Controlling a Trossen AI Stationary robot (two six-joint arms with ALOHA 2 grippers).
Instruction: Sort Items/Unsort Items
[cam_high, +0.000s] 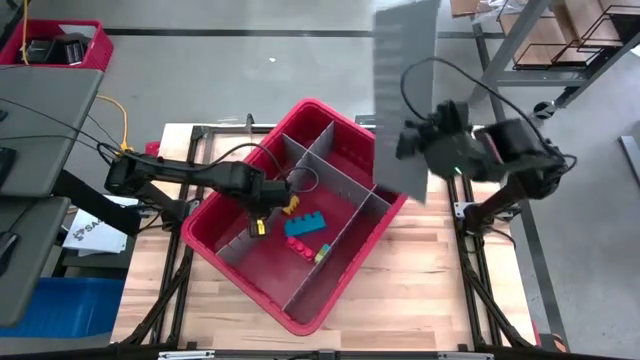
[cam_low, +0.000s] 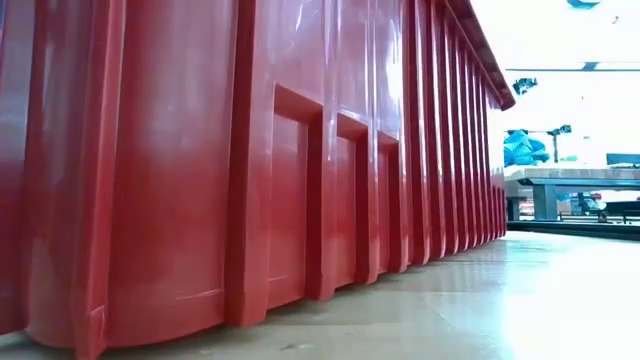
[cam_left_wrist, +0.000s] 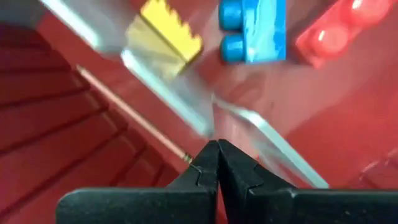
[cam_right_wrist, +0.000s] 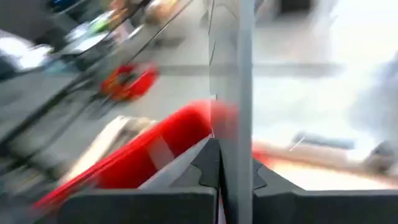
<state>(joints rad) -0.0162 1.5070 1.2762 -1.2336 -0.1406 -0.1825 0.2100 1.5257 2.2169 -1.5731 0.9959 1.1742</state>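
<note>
1. The left tool (cam_left_wrist: 217, 148) is pinched shut and holds nothing. It is down inside the red bin (cam_high: 330, 300).
2. A thin stick (cam_left_wrist: 127, 109) lies just beside its tip. The stick's long side runs slanting away from the tool.
3. Farther ahead, by a grey wall (cam_left_wrist: 180, 93), sit the yellow block (cam_left_wrist: 165, 34), the blue block (cam_left_wrist: 255, 28) and the red block (cam_left_wrist: 339, 31).
4. The left tool is much nearer to these items. I think it must open before it can grab one.
5. Far off and high up, the right tool (cam_high: 418, 140) is shut on a grey sheet (cam_high: 405, 90).

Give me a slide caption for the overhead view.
Left gripper shut inside red bin near blocks; right gripper lifts gray divider panel.
</note>
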